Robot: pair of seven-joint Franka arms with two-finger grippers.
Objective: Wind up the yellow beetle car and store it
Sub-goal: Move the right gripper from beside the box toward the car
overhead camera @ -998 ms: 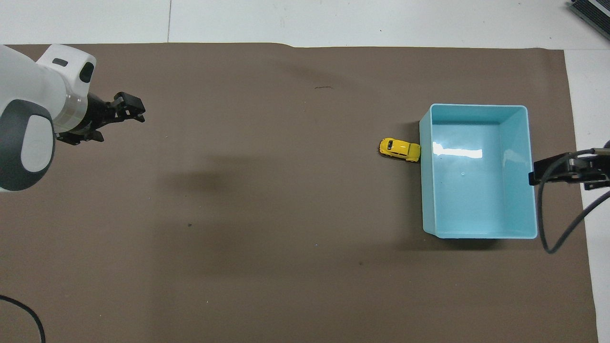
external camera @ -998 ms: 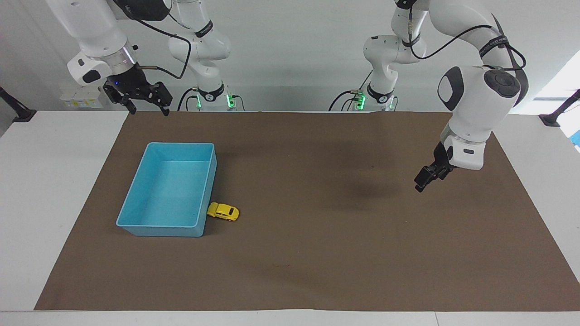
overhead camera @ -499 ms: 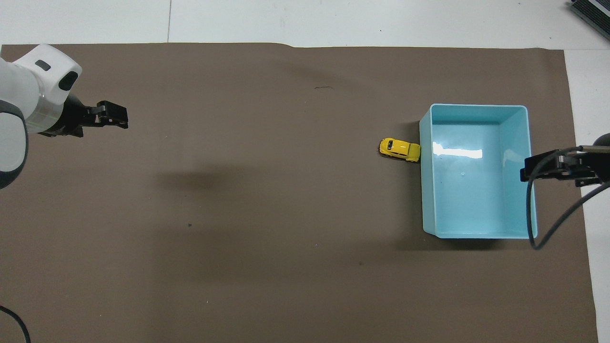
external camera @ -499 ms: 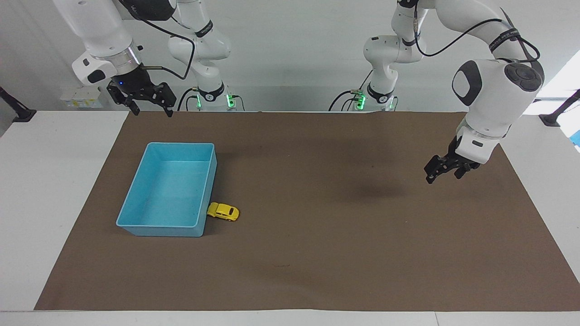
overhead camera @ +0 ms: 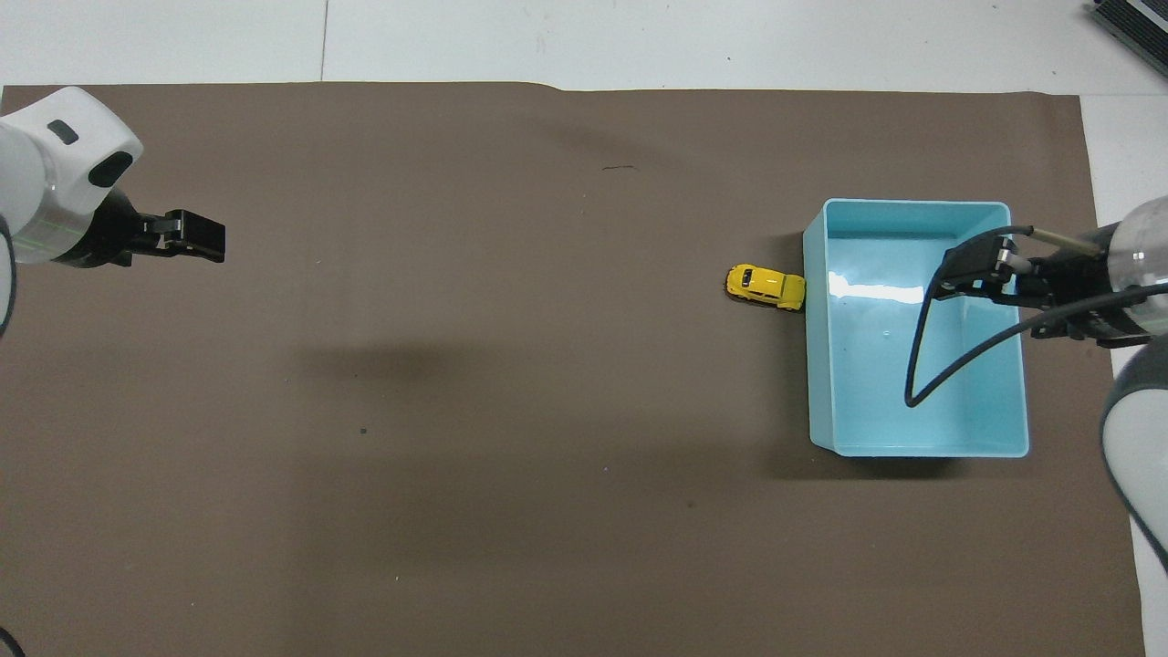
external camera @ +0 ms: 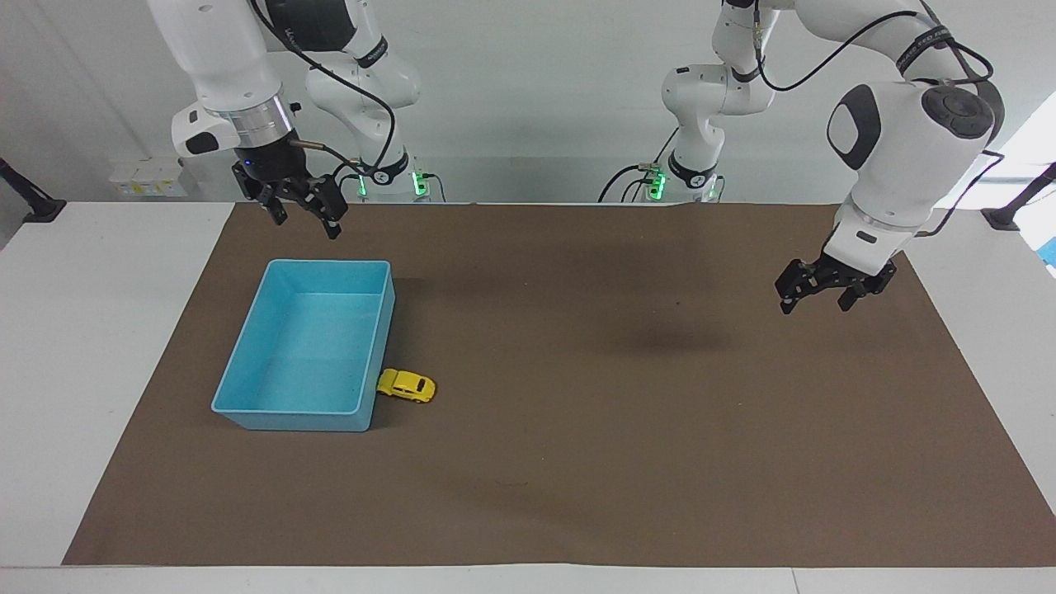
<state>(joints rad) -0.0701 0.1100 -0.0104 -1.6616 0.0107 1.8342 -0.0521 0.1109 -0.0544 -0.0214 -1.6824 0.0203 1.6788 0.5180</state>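
- Car [external camera: 406,386] on the brown mat [external camera: 577,462], one end touching the bin's [external camera: 247,351] side wall near the corner farthest from the robots; not yet wound, not yet stored.
- Long axis running across the tabletop, from the bin toward the left arm's end.
- Bin empty, at the right arm's end.
- Right claw [external camera: 301,216] raised above the bin, wide open, holding nothing; car farther from the robots than this claw, the bin's length away.
- Left claw [external camera: 813,297] open and empty, up over the mat at its own end, well apart from the car.
- Right arm clearly nearer, so likely the one to reach.
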